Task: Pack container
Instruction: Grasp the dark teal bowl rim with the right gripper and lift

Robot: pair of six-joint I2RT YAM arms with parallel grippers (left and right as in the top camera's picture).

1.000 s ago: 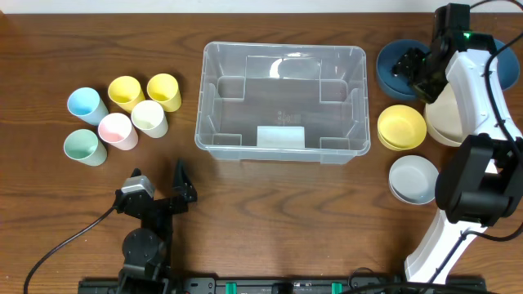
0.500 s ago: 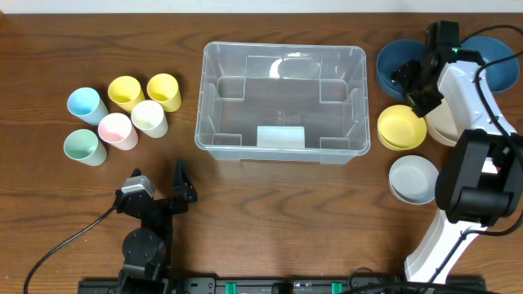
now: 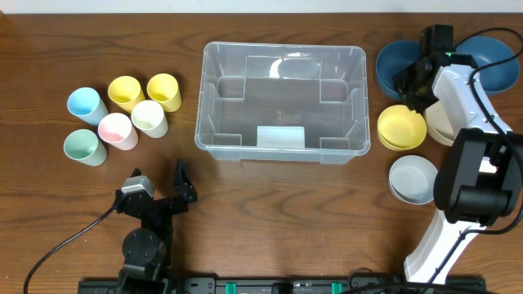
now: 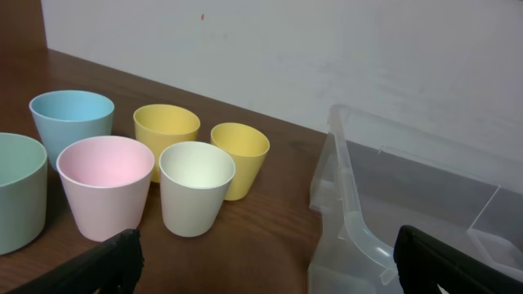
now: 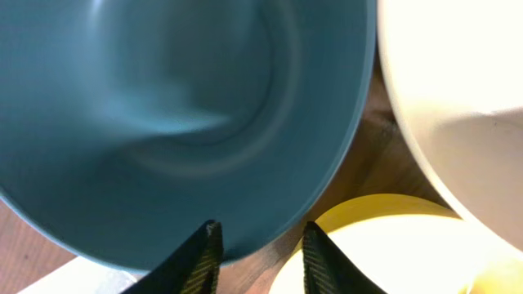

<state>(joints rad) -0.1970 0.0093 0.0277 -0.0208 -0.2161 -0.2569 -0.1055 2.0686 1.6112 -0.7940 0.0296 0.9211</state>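
Right gripper (image 5: 257,245) has shifted across blue bowl (image 3: 391,59) to its near rim. Fingers slightly apart, straddling rim, no pinch yet; grab looks close. Left gripper (image 4: 268,249) spread wide, empty. Container (image 3: 283,46) mid-table, nothing inside. Yellow bowl (image 3: 400,126) and cream bowl (image 5: 458,98) crowd blue rim; path left to container open.

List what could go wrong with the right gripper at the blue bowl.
1. The right gripper is open at the blue bowl's rim; a pinch on that thin, curved edge may slip or let the bowl tilt.
2. The yellow bowl and cream bowl sit close by; one finger may nudge the yellow one while closing or lifting.
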